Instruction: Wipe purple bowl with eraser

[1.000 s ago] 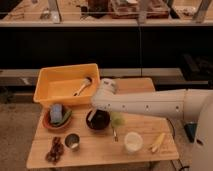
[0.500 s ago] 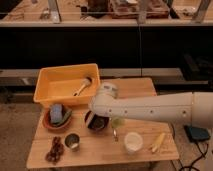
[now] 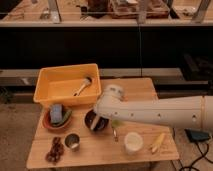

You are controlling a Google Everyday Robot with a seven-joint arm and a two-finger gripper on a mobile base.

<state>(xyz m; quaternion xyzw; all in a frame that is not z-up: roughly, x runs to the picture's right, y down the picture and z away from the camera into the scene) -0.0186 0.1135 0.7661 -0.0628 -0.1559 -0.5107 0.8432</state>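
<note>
The purple bowl [image 3: 95, 123] stands on the wooden table [image 3: 100, 155], right of the reddish bowl. It is dark and glossy, and its right part is hidden by my arm. My gripper [image 3: 98, 120] reaches down from the white arm toward the bowl. A pale tan piece, the eraser [image 3: 94, 124], reaches down into the bowl from the gripper's end. The arm's wrist covers most of the gripper.
A yellow bin [image 3: 47, 85] at the back left holds a wooden-handled brush [image 3: 82, 86]. The reddish bowl [image 3: 50, 125] holds a blue block [image 3: 56, 112]. A metal cup [image 3: 73, 141], a dark cluster [image 3: 54, 150], a white cup [image 3: 133, 142] and a banana [image 3: 158, 142] stand along the front.
My arm's wrist has shifted a little to the right above the bowl, and the gripper stays above it. The bowl and the other things have not moved.
</note>
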